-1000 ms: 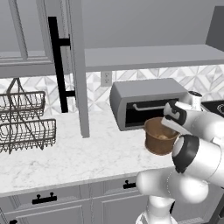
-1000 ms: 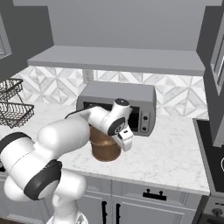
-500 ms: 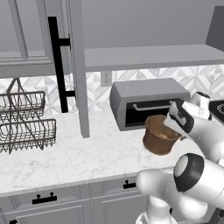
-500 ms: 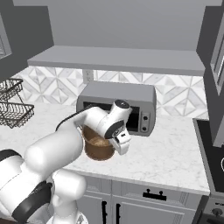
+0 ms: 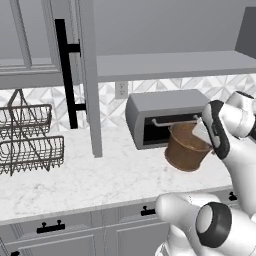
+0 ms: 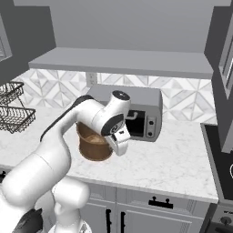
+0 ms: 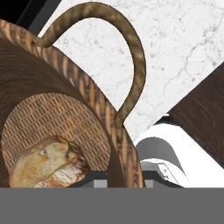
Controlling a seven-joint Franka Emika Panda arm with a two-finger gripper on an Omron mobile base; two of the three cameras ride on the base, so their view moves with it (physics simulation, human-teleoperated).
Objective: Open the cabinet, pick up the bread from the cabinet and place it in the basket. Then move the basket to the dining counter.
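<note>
Above the white marble tabletop (image 5: 100, 180), in front of the grey toaster oven (image 5: 165, 117): one brown woven basket (image 5: 186, 148), raised clear of the surface and tilted. The fingers (image 7: 123, 177) pinch its rim wall close beside one looped side handle (image 7: 131, 57), one finger inside the rim and one outside, as the hand view shows at its lower edge. In the right base view the gripper (image 6: 119, 142) sits at the basket's right rim, with the basket (image 6: 93, 143) partly behind the white forearm.

Contents of basket: one golden-brown bread (image 7: 46, 164), lying on the woven bottom, to the lower left in the hand view.

Cabinet (image 5: 85, 75): grey, wall-mounted, door swung open, its long black bar handle (image 5: 65, 75) facing the room; plain grey shelf (image 5: 170, 64) bare where it shows.

Other items: dark wire two-tier rack (image 5: 27, 142) on the tabletop at far left, well apart from the basket; grey drawers (image 5: 75, 230) with short black handles below the tabletop edge; patterned tile backsplash (image 6: 54, 88) behind.
</note>
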